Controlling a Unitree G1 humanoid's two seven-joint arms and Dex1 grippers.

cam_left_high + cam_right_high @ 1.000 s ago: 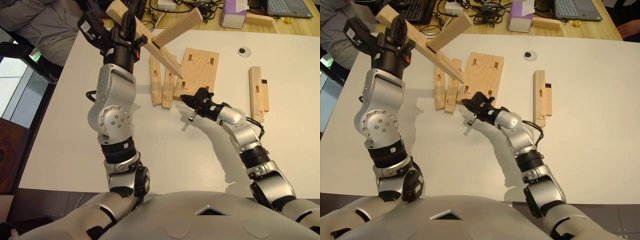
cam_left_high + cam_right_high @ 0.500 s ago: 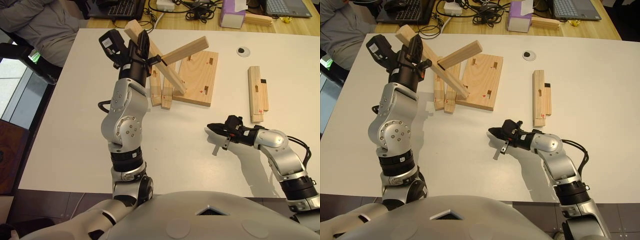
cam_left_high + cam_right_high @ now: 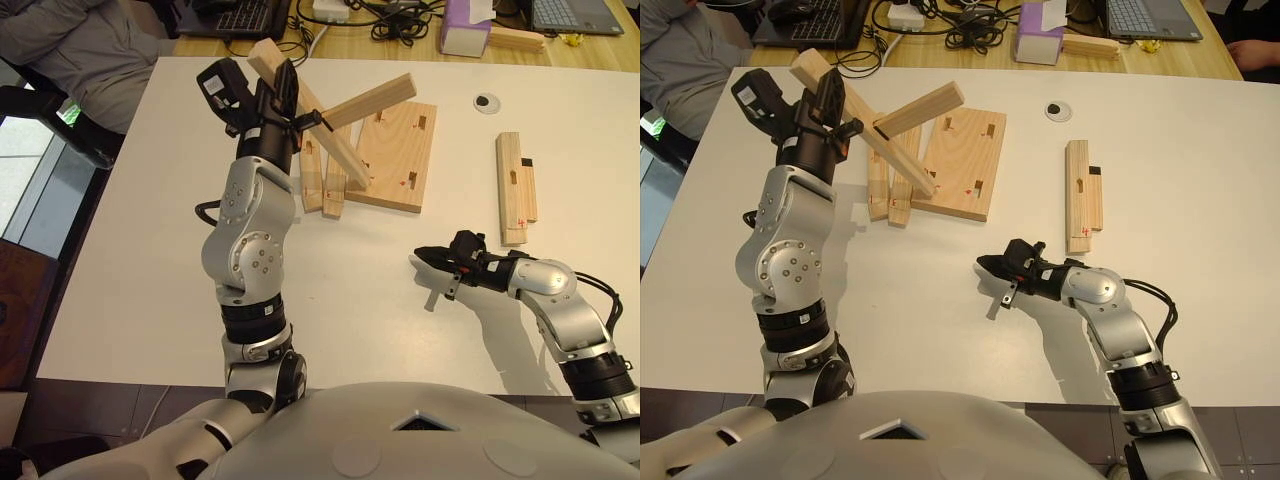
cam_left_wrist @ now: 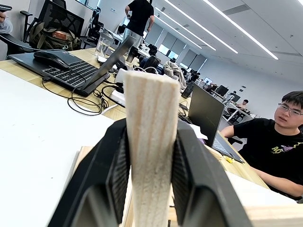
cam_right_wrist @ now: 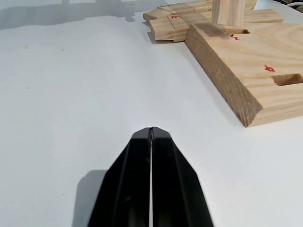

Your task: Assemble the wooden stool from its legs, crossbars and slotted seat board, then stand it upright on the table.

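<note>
Left jaws are clenched on the top end of a leg (image 3: 335,140), up around 11 o'clock on the worktop (image 3: 150,250). That leg already has a crossbar (image 3: 370,100) stuck through it, poking off toward 2 o'clock. A second ago the whole thing was held higher. Now it's come down, so the leg's bottom end sits at the left near corner of the seat board (image 3: 395,160), right about at a slot, though I can't tell if it's actually seated. The right jaws are pressed together with nothing in them. They were right up against the board's near edge and have since backed off to roughly 5 o'clock, well apart from it. My guess is the left arm is on its own for the push-in, so the board could skid. The board is pale wood with rectangular slots and little red marks, lying near 12 o'clock. Two more legs (image 3: 325,180) lie just beside it at 9, and two more pieces (image 3: 515,190) sit over at 2 o'clock.
</note>
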